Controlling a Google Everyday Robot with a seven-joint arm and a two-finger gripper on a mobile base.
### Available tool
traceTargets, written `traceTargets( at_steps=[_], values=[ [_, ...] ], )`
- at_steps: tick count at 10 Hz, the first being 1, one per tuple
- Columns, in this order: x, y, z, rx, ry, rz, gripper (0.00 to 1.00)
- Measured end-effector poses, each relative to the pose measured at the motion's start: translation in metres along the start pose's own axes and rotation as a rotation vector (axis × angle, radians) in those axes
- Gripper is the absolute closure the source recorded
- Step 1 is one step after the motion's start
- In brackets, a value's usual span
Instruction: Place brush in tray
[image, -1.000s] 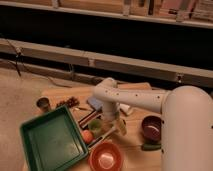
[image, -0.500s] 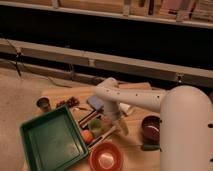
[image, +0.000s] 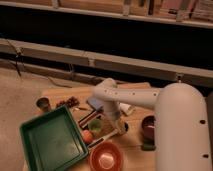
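The dark green tray (image: 50, 142) lies at the front left of the wooden table and holds nothing. My gripper (image: 120, 130) hangs from the white arm (image: 111, 100) over the middle of the table, to the right of the tray. A thin pale stick, the brush (image: 105, 139), slants from the gripper down-left toward the tray's right rim, just above the orange-red bowl (image: 106, 157). Whether the gripper is holding the brush does not show.
An orange ball (image: 87, 136) and a green object (image: 95, 125) sit between gripper and tray. Dark red-and-black sticks (image: 84, 118), a blue block (image: 95, 104) and a small cup (image: 44, 104) lie behind. A maroon bowl (image: 149, 126) stands to the right.
The gripper has moved slightly lower and toward the table's front. The tray and bowls have not moved.
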Motion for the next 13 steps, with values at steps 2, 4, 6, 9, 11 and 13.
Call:
traceTargets(
  at_steps=[2,4,6,9,11,13],
  values=[
    [0.0,0.001,-0.002,0.003,0.013,0.006,0.94],
    [0.004,0.003,-0.008,0.019,0.02,0.017,1.0],
    [0.011,0.009,-0.024,0.047,0.026,0.033,1.0],
    [0.025,0.019,-0.053,0.088,0.05,0.055,1.0],
    [0.034,0.027,-0.071,0.112,0.068,0.073,1.0],
    [0.043,0.037,-0.088,0.138,0.086,0.094,1.0]
  ],
)
